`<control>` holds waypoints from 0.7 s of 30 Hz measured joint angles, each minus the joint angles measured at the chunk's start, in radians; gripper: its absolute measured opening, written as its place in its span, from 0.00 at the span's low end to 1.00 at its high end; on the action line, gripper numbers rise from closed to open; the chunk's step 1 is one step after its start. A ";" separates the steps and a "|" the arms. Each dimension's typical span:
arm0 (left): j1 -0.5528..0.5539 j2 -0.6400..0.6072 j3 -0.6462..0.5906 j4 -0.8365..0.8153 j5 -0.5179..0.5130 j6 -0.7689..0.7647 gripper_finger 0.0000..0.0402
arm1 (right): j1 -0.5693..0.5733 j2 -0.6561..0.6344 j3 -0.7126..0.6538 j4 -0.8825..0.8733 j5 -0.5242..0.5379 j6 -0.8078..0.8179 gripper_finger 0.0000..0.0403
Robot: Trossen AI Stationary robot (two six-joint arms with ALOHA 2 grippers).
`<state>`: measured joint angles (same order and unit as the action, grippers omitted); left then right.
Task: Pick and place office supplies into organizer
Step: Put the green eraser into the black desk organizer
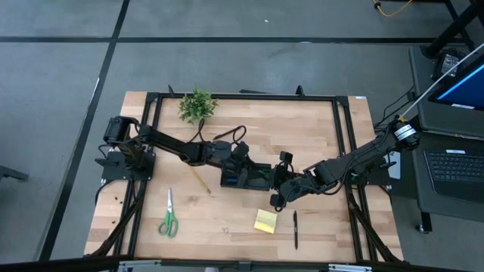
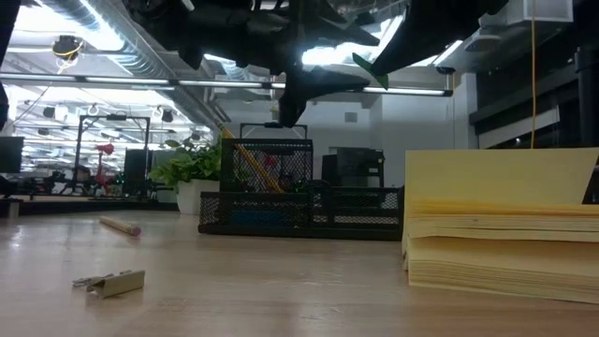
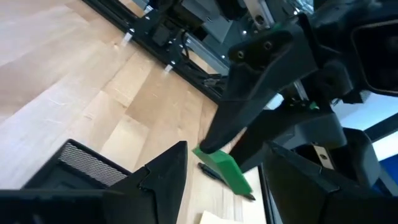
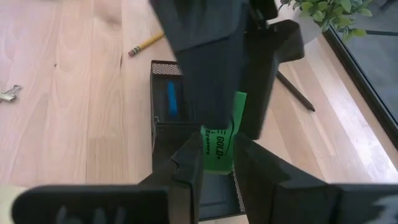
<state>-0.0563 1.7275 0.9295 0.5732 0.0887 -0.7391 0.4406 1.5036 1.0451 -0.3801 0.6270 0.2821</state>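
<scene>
My right gripper (image 4: 219, 163) is shut on a small flat green piece (image 4: 222, 144) with printed letters, held in the air over the black mesh organizer (image 1: 240, 179). My left gripper (image 3: 227, 155) is open. Its two fingers stand on either side of the green piece's (image 3: 225, 169) far end. In the low view the green piece (image 2: 371, 71) hangs high above the organizer (image 2: 299, 201). A blue block (image 4: 171, 99) lies in one compartment, and a pencil stands in the taller section (image 2: 267, 168). My right gripper pinches the green piece between its two fingers at the near end (image 4: 217, 155). The piece is lifted clear above the organizer and sticks out forward past the fingertips, tilted. My left gripper's fingers (image 4: 208, 68) flank its other end; I cannot tell whether they touch it.
On the table lie green-handled scissors (image 1: 168, 217), a yellow sticky-note pad (image 1: 265, 221), a black pen (image 1: 295, 230) and a pencil (image 1: 200, 180) left of the organizer. Another pen (image 4: 296, 91) lies beyond it. A leafy plant (image 1: 197, 106) stands at the far edge. Black frame rails (image 1: 344, 143) border the table.
</scene>
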 joint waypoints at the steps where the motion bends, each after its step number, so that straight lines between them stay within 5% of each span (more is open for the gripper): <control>1: 0.001 0.000 0.000 0.000 0.000 -0.001 0.50 | 0.000 0.000 0.000 0.000 0.000 0.000 0.21; 12: 0.002 0.000 0.000 -0.040 -0.002 0.000 0.45 | 0.000 0.000 0.000 0.000 0.000 0.000 0.21; 21: 0.002 0.000 0.000 -0.014 -0.013 0.048 0.24 | 0.000 0.000 0.000 0.000 0.000 0.001 0.21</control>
<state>-0.0547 1.7275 0.9291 0.5587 0.0753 -0.6914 0.4404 1.5036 1.0451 -0.3801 0.6274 0.2829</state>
